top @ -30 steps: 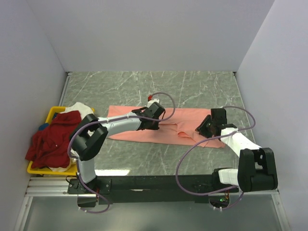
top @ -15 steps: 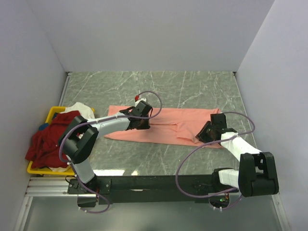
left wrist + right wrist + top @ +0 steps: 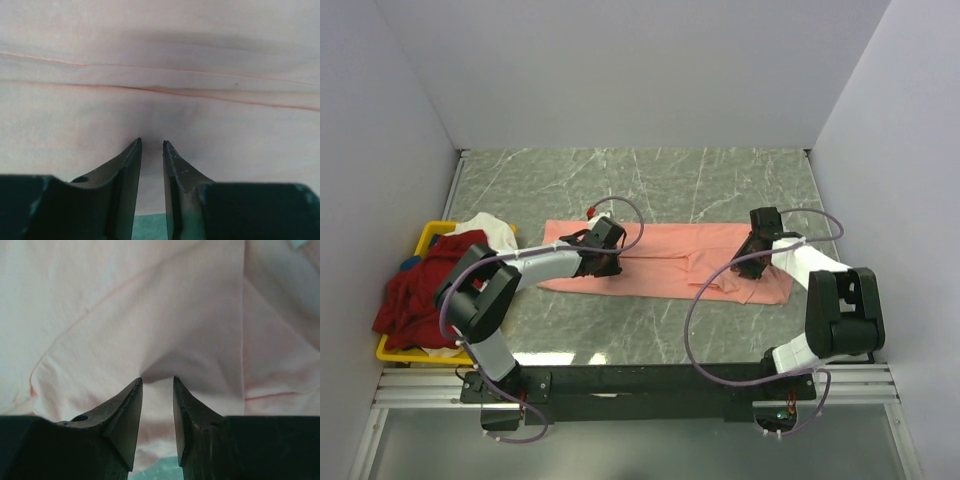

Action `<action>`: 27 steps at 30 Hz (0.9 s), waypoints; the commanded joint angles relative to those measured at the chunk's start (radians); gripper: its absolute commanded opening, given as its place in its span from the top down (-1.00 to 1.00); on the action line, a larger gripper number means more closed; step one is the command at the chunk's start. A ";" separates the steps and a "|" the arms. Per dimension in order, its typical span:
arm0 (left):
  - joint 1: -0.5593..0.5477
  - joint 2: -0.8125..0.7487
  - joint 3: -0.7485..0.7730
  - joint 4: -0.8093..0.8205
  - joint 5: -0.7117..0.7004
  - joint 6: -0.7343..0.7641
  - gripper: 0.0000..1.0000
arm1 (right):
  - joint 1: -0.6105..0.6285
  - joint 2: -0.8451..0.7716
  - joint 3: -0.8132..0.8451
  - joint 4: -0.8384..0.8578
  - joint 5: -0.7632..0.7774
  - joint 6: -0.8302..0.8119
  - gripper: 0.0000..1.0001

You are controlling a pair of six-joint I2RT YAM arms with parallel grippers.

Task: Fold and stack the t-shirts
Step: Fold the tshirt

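Jaws of the left gripper (image 3: 152, 144) stand almost together, with only a thin slit between them, and the tips are just over the salmon-pink shirt (image 3: 660, 265), pinching nothing. The right gripper (image 3: 157, 380) has a slightly wider gap, and the cloth rises in a little tent into its tips, but it does not grip this shirt. I count four shirts. The pink one lies spread across the middle of the green marble table (image 3: 650, 180), the left gripper on its left part and the right gripper on its right part. The dark red shirt (image 3: 425, 290), the white shirt (image 3: 485, 228) and a blue one are heaped in the one yellow bin (image 3: 430, 232) at the left edge, the red one hanging over its side. Both wrist views show only pink cloth with seams and folds, and a sliver of green table between the fingers. The bin and the other three shirts show only in the top view.
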 commanded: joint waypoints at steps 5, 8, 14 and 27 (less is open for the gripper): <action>0.008 -0.054 -0.081 0.014 0.024 -0.056 0.43 | 0.005 0.208 0.198 -0.082 0.116 -0.084 0.24; 0.007 -0.070 -0.108 0.033 0.049 -0.082 0.44 | 0.007 0.266 0.266 -0.105 0.132 -0.104 0.24; -0.011 -0.124 -0.177 0.071 0.087 -0.149 0.46 | 0.016 0.384 0.455 -0.197 0.160 -0.158 0.25; -0.313 -0.132 -0.199 0.135 0.081 -0.452 0.43 | 0.144 0.780 1.150 -0.457 0.160 -0.259 0.26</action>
